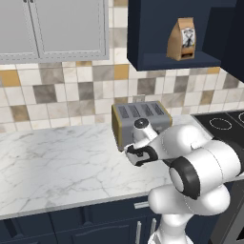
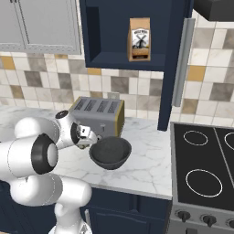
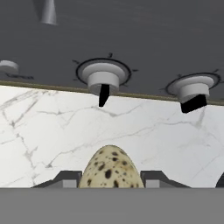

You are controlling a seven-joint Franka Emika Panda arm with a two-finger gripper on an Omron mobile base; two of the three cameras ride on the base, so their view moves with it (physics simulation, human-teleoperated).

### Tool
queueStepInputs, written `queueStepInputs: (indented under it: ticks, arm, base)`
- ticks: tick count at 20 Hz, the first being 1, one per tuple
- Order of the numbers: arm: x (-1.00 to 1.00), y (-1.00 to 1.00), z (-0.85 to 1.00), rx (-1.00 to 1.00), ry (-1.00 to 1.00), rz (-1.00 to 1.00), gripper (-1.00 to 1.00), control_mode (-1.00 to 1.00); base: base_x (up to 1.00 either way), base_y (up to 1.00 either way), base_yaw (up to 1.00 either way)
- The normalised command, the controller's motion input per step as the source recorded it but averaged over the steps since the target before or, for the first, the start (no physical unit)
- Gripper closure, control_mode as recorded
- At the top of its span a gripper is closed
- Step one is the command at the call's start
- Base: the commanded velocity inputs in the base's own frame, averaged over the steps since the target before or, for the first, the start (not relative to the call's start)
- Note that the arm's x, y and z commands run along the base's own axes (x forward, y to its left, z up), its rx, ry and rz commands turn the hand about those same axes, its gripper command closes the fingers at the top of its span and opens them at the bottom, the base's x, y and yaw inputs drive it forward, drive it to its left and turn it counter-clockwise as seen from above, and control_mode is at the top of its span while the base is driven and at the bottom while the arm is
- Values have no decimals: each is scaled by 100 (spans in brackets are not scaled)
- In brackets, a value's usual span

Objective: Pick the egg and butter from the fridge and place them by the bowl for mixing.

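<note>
Small tan-beige speckled egg [image 3: 111, 168]: pointed end up, clamped between dark fingertips, above white marble counter [image 3: 65, 127], facing toaster's knobs. Round deep charcoal-grey bowl [image 2: 110, 152]: upright on counter, just in front of toaster, toward its right end.

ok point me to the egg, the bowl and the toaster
egg [image 3: 110, 168], hand view, middle of its speckled shell between the finger tips
bowl [image 2: 110, 153], right base view, its dark inside
toaster [image 2: 97, 119], right base view, its grey front face
</note>
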Motion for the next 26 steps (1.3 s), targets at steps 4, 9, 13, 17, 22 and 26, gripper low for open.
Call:
queueStepInputs:
  ticks: [4,9,13,17,22,26]
  arm:
    - [-6,-13,0,0,0,0,-100,-100]
    - [-9,-10,4,0,0,0,-100,-100]
    - [-13,0,15,0,-2,0,-100,-100]
    - [-28,2,35,1,-14,7,-100,-100]
    - [-45,0,35,4,-15,12,-100,-100]
    - [-56,0,28,21,-1,11,-100,-100]
  base:
    - [0,0,0]
    - [0,0,0]
    - [0,0,0]
    - [0,0,0]
    - [0,0,0]
    - [0,0,0]
